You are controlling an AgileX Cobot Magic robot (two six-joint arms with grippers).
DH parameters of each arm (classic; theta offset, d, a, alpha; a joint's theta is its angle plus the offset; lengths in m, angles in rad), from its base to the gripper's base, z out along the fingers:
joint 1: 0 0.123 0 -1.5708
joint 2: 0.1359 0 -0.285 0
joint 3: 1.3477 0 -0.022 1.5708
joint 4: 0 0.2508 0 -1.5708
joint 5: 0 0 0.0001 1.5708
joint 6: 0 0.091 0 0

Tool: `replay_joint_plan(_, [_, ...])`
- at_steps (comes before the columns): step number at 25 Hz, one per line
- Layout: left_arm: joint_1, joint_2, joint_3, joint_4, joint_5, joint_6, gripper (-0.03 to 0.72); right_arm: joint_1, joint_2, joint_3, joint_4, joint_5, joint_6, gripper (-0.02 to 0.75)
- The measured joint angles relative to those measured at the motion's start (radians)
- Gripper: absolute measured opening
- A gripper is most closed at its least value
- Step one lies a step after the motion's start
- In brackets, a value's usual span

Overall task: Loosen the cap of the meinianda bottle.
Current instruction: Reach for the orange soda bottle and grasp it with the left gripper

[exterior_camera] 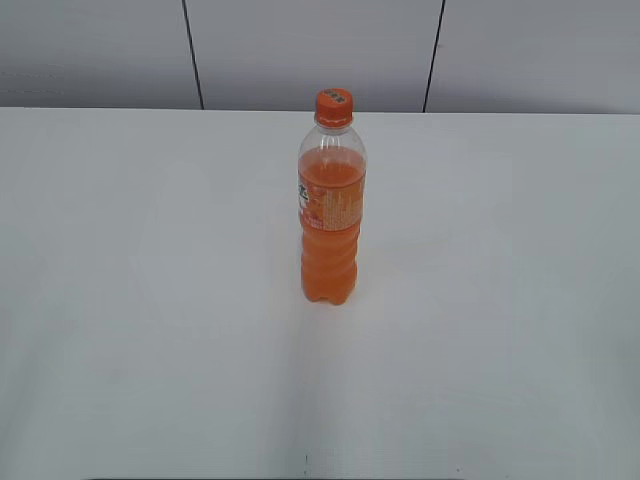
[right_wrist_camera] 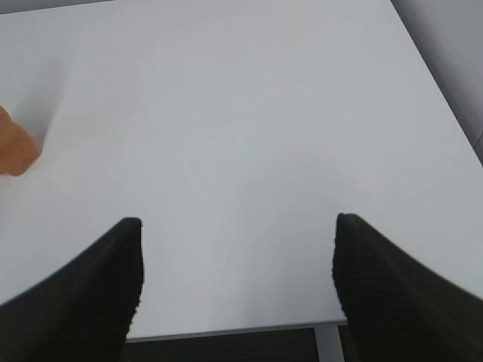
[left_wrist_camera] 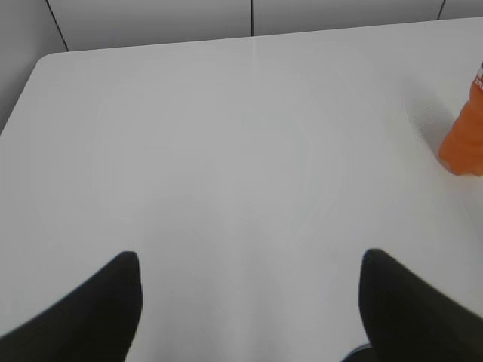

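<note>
The meinianda bottle (exterior_camera: 332,215) stands upright near the middle of the white table (exterior_camera: 150,300). It is clear plastic with orange drink and an orange-and-white label. The orange cap (exterior_camera: 334,106) sits on its neck. Neither gripper shows in the exterior view. In the left wrist view my left gripper (left_wrist_camera: 249,264) is open and empty over bare table, and the bottle's lower body (left_wrist_camera: 464,139) shows at the right edge, far from the jaws. In the right wrist view my right gripper (right_wrist_camera: 238,226) is open and empty near the table's front edge, and a bit of the bottle (right_wrist_camera: 13,149) shows at the left edge.
A grey panelled wall (exterior_camera: 300,50) runs behind the table's far edge. The table's rounded far-left corner (left_wrist_camera: 49,60) shows in the left wrist view. Its right edge (right_wrist_camera: 438,98) and front edge (right_wrist_camera: 226,330) show in the right wrist view.
</note>
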Motion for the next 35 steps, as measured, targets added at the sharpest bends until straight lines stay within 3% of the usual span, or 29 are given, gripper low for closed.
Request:
replay_joint_plan(18, [0.0,0.0,-0.006,0.0,-0.02,0.0,0.541,0.0,0.0,0.0,0.0,0.0,0.0,0.587])
replay_joint_plan(28, [0.0,0.023,-0.014,0.0,-0.472,0.0,0.541,0.0,0.0,0.0,0.0,0.0,0.0,0.587])
replay_joint_plan(35, [0.0,0.181,0.045,0.004,-0.657,0.0,0.541,0.0,0.0,0.0,0.0,0.0,0.0,0.587])
